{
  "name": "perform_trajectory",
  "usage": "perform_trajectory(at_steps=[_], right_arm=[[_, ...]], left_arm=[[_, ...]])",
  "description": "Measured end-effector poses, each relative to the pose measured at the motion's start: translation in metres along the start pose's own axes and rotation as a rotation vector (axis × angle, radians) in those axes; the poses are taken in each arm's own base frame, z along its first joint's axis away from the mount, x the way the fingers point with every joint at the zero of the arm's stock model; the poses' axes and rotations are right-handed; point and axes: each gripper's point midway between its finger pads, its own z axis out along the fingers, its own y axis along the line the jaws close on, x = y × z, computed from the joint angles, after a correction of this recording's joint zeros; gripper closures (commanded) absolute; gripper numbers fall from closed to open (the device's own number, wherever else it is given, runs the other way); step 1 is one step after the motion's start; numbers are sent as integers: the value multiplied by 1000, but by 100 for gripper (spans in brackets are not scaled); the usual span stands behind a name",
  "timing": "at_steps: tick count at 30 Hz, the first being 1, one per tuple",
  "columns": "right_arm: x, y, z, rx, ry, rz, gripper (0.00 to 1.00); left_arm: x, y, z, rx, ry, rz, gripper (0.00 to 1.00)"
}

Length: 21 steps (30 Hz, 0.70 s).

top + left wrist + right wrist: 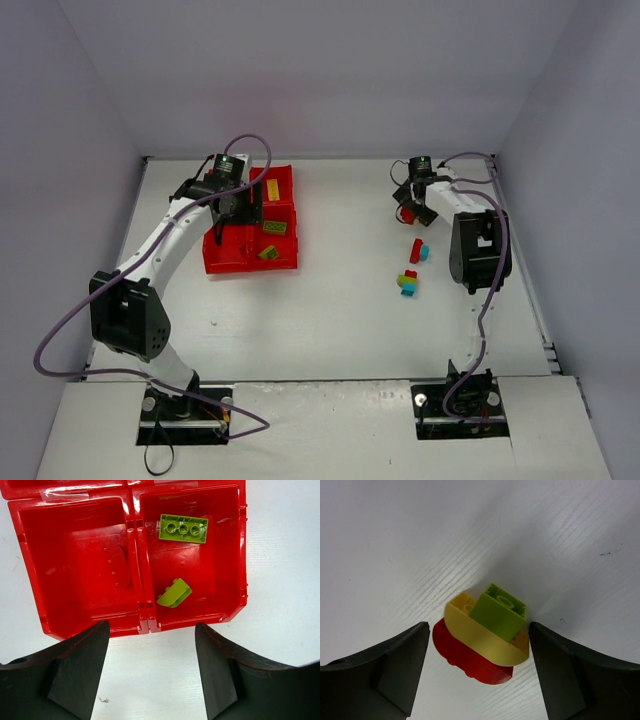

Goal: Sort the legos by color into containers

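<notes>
Both are being held spread: L gripper [151,642] over tray [243,555], R gripper [479,630] right of tray astride lego clump [481,639], apparently untouched.

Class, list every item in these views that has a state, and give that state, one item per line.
left end effector: open, empty, over the tray edge.
right end effector: open, straddling the green-yellow-red stack, not gripping.
green-yellow-red stack: joined, on the table.
flat green brick: in tray, studs down.
second green brick: same compartment, tilted.
yellow brick: in another compartment.
mixed clump: unsorted, on the table.
</notes>
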Motion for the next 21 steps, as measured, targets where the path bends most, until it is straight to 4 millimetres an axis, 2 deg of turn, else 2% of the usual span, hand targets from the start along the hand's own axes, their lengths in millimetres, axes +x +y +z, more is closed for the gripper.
perform_trajectory(at_steps=[2, 3, 5, 7, 13, 17, 21], right_arm=[[-1, 1, 1, 2, -5, 5, 32], [-1, 1, 2, 3, -5, 7, 40], [-2, 1, 2, 3, -10, 6, 51], [-2, 3, 2, -1, -11, 1, 57], [2, 8, 1, -21, -5, -94, 92], [11, 22, -3, -81, 3, -252, 100], [39, 51, -15, -201, 6, -503, 100]], left_arm=[[0, 0, 0, 0, 1, 0, 37], [0, 0, 0, 0, 0, 0, 37], [1, 0, 0, 0, 1, 0, 37], [2, 1, 1, -2, 4, 1, 37], [5, 1, 2, -4, 14, 1, 37], [5, 1, 3, -4, 14, 1, 37], [6, 1, 4, -2, 17, 1, 37]])
